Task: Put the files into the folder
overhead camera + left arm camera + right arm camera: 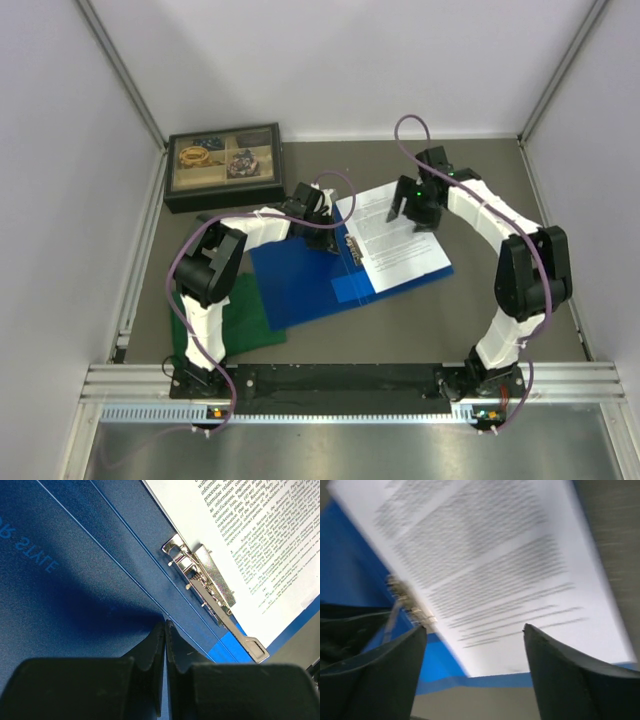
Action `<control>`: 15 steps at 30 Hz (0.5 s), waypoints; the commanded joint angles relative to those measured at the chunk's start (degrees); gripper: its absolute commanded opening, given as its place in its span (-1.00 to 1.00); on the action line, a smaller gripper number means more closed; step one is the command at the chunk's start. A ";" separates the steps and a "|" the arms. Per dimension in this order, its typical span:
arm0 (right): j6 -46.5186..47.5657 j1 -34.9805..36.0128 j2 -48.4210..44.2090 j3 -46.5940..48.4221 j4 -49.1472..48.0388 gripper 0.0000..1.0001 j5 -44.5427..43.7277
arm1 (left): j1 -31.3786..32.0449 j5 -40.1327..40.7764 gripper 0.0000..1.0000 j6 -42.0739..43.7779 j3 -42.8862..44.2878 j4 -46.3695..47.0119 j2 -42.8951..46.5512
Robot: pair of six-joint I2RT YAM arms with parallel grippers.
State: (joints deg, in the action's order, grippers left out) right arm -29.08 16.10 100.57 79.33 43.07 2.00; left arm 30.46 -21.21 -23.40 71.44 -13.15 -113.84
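The blue folder (300, 280) lies open on the table, with its metal ring clip (210, 585) along the spine. The files (395, 235), white sheets of black text, lie on its right half beside the clip. My left gripper (324, 222) is shut, with nothing seen between its fingers. Its tips (165, 625) are over the folder's left cover (100, 580), near the spine. My right gripper (412, 214) is open and empty, and hovers over the files (485, 570). The folder's edge (350, 565) and the table show below them. The right wrist view is blurred.
A dark box (223, 165) with compartments of small items stands at the back left. A green cloth (225, 320) lies at the front left, partly under the folder's corner. White walls close in both sides, and a metal rail (350, 380) runs along the front.
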 commanded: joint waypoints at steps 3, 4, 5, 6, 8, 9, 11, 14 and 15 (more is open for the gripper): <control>-27.15 8.93 -0.38 -3.74 -15.63 0.30 22.07 | 0.48 5.83 -0.85 2.92 -3.24 -8.39 -5.25; -30.21 9.73 0.14 -3.74 -16.52 0.23 22.17 | 0.48 5.92 -0.85 2.92 -3.32 -8.30 -5.16; -31.72 10.44 1.11 -3.74 -17.31 0.19 22.34 | 0.57 5.83 -0.85 2.92 -3.24 -8.21 -5.16; -32.78 11.40 1.81 -3.83 -18.36 0.12 22.61 | 0.57 5.83 -0.85 2.92 -3.32 -8.30 -5.16; -35.77 12.20 3.39 -4.09 -19.51 0.03 23.57 | 0.48 5.83 -0.85 2.92 -3.41 -8.21 -5.07; -36.74 12.81 3.75 -4.44 -19.95 -0.01 23.66 | 0.48 5.92 -0.85 2.92 -3.50 -8.04 -5.07; -38.33 13.08 4.28 -4.89 -20.05 -0.14 23.23 | 0.57 5.83 -0.86 2.92 -3.59 -7.95 -5.07; -38.60 13.26 4.19 -5.24 -18.47 -0.18 21.38 | 0.48 5.74 -0.87 3.01 -3.68 -7.86 -4.90; -38.25 13.26 3.93 -5.32 -18.20 -0.18 20.60 | 0.48 5.74 -0.86 2.92 -3.76 -7.77 -4.99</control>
State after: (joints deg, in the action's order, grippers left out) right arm -63.68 29.12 105.06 74.17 26.04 23.73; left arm 30.46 -21.26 -23.38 71.46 -13.15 -113.84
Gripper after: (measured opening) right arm 0.416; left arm 0.070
